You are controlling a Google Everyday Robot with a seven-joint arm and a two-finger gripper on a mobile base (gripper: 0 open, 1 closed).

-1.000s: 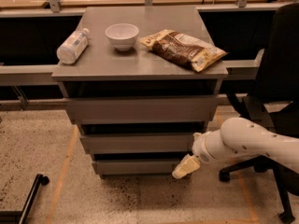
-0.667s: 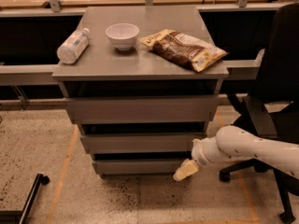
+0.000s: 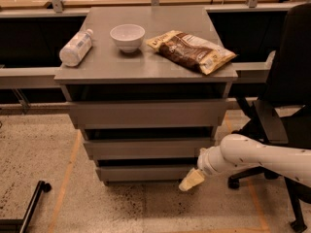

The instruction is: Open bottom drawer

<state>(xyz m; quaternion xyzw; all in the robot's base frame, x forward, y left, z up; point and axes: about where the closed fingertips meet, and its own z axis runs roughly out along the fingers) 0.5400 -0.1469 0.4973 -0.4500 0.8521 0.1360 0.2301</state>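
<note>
The bottom drawer (image 3: pixel 146 173) is the lowest and narrowest of three matte grey flat fronts in the cabinet (image 3: pixel 146 67). It sits slightly out, with a dark gap above it. My gripper (image 3: pixel 191 180) comes in from the right on a white arm (image 3: pixel 262 158). Its cream-coloured fingers are at the right end of the bottom drawer's front, reaching down past its bottom edge.
On the cabinet top lie a plastic bottle (image 3: pixel 76 47), a white bowl (image 3: pixel 127 36) and a brown snack bag (image 3: pixel 192 51). A black office chair (image 3: pixel 284 106) stands close on the right. A black bar with a wheel (image 3: pixel 30 205) lies on the floor at lower left.
The arm has drawn slightly lower and nearer the camera; the gripper stays at the right end of the bottom drawer. The drawers look unchanged.
</note>
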